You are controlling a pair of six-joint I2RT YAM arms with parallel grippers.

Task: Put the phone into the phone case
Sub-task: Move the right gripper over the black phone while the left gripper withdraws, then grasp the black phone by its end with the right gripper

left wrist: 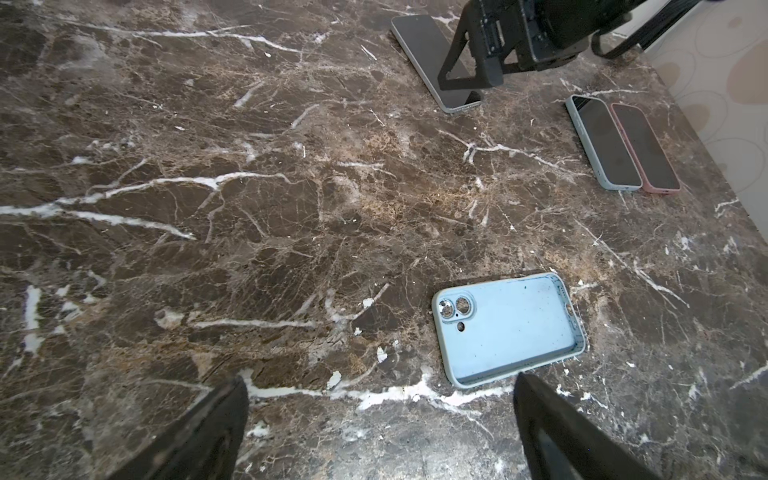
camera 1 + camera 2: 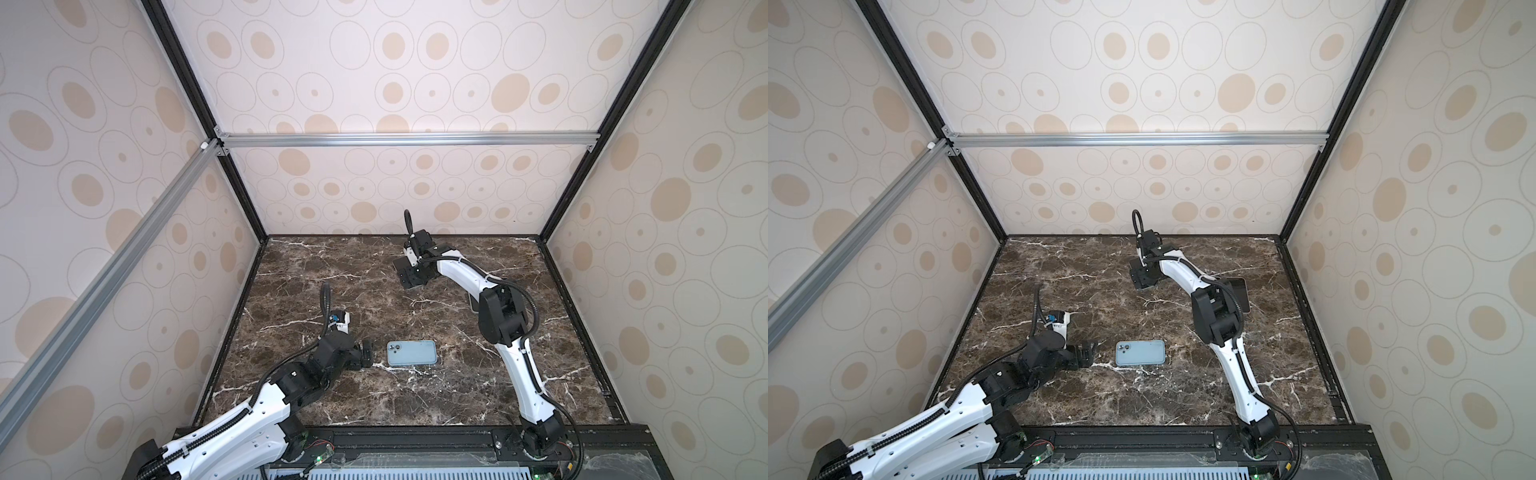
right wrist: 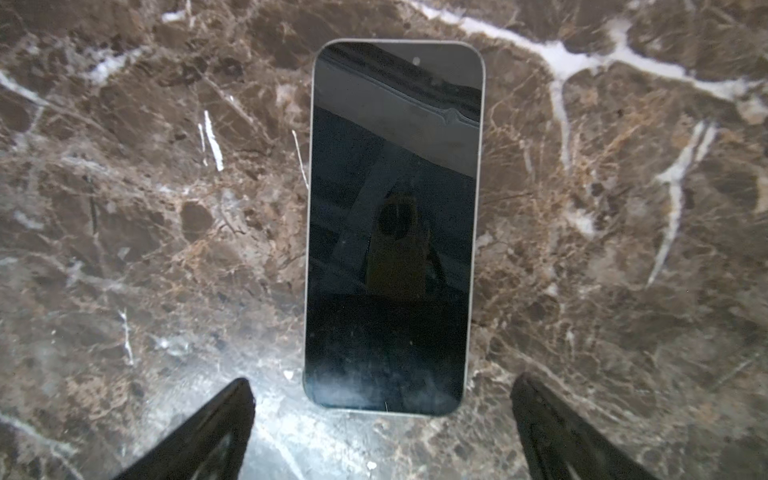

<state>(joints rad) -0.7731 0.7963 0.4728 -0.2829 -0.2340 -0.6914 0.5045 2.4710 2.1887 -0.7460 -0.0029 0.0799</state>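
Between the tips of the right jaws, which stand wide and hold nothing, the phone (image 3: 392,228) lies screen up on the marble table (image 3: 145,208), its near end touching neither tip. Just ahead of the left jaws, also wide and holding nothing, the light blue phone case (image 1: 509,328) lies hollow side up, one corner near one tip, well apart from the phone.
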